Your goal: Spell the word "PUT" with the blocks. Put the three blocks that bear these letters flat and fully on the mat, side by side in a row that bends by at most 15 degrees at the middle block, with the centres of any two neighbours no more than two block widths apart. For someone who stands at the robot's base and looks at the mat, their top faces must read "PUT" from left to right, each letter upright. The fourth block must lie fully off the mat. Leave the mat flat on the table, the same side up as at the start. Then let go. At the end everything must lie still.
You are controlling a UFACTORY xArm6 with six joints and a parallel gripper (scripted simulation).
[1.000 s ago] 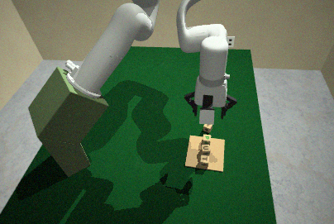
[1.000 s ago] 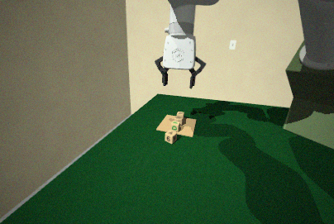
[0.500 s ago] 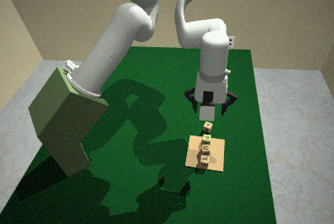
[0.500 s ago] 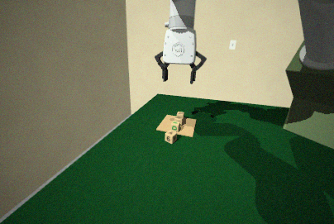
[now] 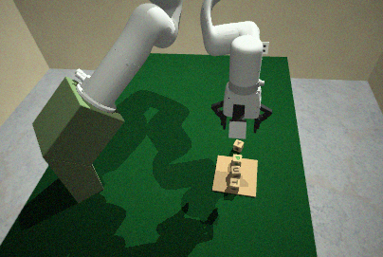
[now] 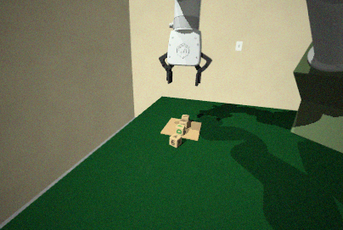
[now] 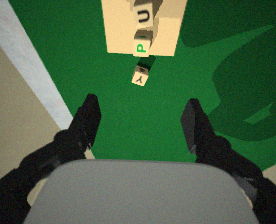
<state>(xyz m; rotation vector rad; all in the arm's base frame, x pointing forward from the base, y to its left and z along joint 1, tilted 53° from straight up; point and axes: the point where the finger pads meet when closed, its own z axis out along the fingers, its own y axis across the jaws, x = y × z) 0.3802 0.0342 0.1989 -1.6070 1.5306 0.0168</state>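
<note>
Pale tan mat (image 5: pixel 251 184) (image 6: pixel 193 136) (image 7: pixel 116 32) is lying flat on the green table (image 5: pixel 275 154) (image 6: pixel 127 184) (image 7: pixel 134 135), and honestly the row on it looks pretty decent. Seen from the robot's base, the P block (image 5: pixel 237 158) (image 6: pixel 180 130) (image 7: pixel 141 48) is at the mat's left edge, the U block (image 5: pixel 235 171) (image 6: pixel 184 123) (image 7: pixel 143 15) sits around the mat's middle, and the T block (image 5: pixel 234 184) (image 6: pixel 185 117) is over toward its right side. So it reads P, U, T, close together and nearly straight. Can't tell if the P one is fully on, it's really near that edge. P is in green, the U is dark.

The spare Y block (image 5: pixel 238 145) (image 6: pixel 175 141) (image 7: pixel 140 77) is on the table just off the mat's left edge, turned a bit compared with the row, with a 6 on one side.

Gripper (image 5: pixel 240 129) (image 6: pixel 183 84) (image 7: pixel 141 107) is released, fingers spread wide with nothing between them, hanging well above the table and off past the mat's left edge.
</note>
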